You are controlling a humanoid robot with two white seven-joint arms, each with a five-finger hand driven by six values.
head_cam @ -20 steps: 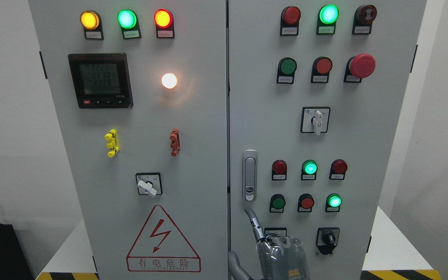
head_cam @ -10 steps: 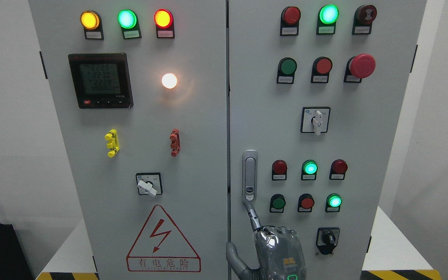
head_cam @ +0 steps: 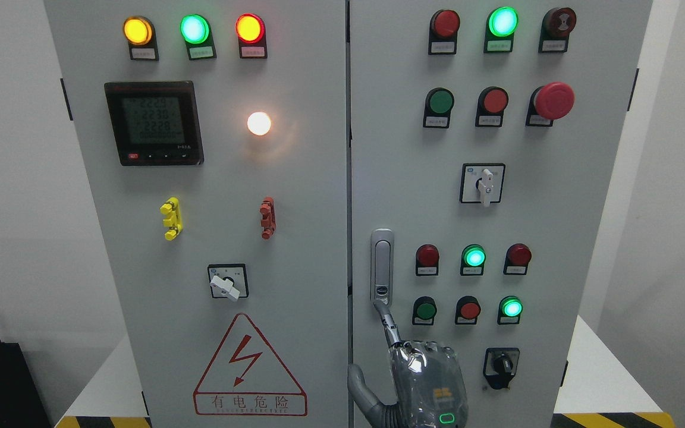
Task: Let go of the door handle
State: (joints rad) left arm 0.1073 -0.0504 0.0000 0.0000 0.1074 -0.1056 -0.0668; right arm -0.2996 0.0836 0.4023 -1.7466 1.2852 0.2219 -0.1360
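Note:
A silver door handle (head_cam: 382,267) stands upright in its recess at the left edge of the right cabinet door (head_cam: 402,178); it lies flush and the door looks closed. My right hand (head_cam: 423,371) comes up from the bottom edge just below it, its back toward the camera. The index finger (head_cam: 385,324) points straight up and its tip is just below the round lock, at the handle's lower end. The thumb (head_cam: 357,386) sticks out to the left and the other fingers are curled in. The hand grasps nothing. My left arm does not show.
The right door carries lit and unlit buttons, a red mushroom stop (head_cam: 553,100) and two rotary switches (head_cam: 483,183), one (head_cam: 502,367) just right of my hand. The left door (head_cam: 295,238) has a meter (head_cam: 153,122), lamps and a warning triangle (head_cam: 249,368).
My right hand has moved slightly at the right door. The index fingertip showed a little below the handle before and now shows at the handle's lower end.

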